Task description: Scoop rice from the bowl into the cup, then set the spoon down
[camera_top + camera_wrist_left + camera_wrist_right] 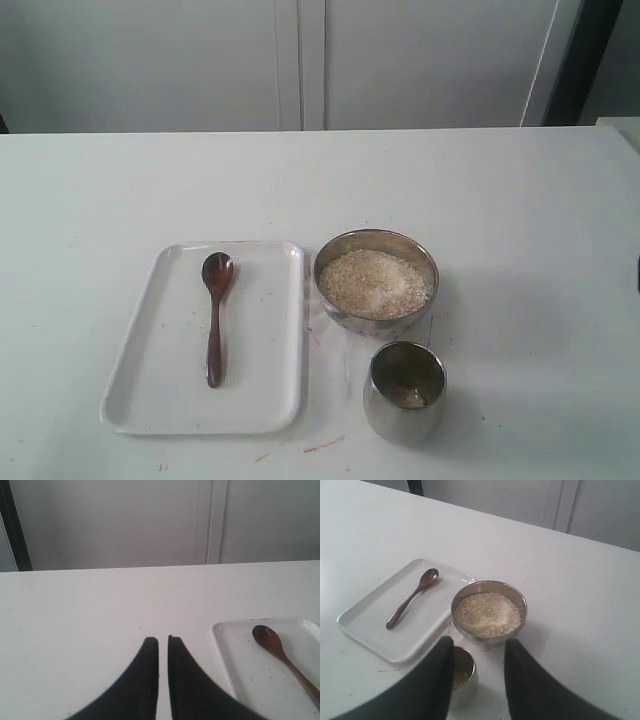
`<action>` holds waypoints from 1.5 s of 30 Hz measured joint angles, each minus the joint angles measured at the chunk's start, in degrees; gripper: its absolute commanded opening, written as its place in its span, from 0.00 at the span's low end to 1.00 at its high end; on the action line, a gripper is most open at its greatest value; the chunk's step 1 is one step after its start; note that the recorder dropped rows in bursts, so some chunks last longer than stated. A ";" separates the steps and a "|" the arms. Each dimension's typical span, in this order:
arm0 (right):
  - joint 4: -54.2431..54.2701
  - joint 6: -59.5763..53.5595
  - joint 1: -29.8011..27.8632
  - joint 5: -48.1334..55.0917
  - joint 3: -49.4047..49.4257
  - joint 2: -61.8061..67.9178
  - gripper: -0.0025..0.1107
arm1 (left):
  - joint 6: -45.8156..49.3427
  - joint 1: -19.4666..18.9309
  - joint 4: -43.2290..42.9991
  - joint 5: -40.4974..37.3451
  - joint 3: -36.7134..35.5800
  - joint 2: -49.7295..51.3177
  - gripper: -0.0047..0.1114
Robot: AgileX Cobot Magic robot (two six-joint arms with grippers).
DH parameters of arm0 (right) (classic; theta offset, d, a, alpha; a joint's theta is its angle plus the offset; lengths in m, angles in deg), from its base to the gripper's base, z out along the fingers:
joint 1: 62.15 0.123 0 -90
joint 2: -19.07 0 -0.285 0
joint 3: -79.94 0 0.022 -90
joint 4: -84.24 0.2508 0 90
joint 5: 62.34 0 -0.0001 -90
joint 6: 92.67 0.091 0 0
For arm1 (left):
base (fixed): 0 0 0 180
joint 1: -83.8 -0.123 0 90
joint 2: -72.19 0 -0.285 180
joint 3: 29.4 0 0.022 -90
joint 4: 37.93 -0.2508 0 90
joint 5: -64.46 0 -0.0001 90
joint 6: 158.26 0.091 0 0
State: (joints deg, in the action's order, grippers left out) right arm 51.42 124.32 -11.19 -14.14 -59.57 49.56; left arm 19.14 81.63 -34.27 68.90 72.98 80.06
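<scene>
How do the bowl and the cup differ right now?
The bowl is wide and shallow; the cup is narrower and taller. The bowl is nearly full of rice; the cup holds only a little. Both are shiny steel, upright on the table.

Black, taper-fingered left hand [163,639]: fingers nearly together, thin slit between them, gripping nothing. Black right hand [479,641]: fingers partly open, empty, held high, tilted downward.

exterior view looks down at the table [520,200] at a slant; wrist views sit lower, all three sharing the spoon [214,320].
</scene>
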 measured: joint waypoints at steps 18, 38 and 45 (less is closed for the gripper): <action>-5.23 -13.46 0.00 -7.33 0.00 -2.39 0.28 | 0.00 0.00 0.00 0.00 0.00 0.00 0.16; -5.99 -13.57 0.00 5.32 0.00 -2.39 0.28 | 0.00 0.00 0.00 0.00 0.00 0.00 0.16; -5.99 -13.46 0.00 -1.20 0.00 -2.39 0.28 | 0.00 0.00 0.00 0.00 0.00 0.00 0.16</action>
State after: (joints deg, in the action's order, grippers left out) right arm 45.43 110.86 -11.19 -15.34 -59.57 47.17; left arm 19.14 81.63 -34.27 68.90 72.98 80.06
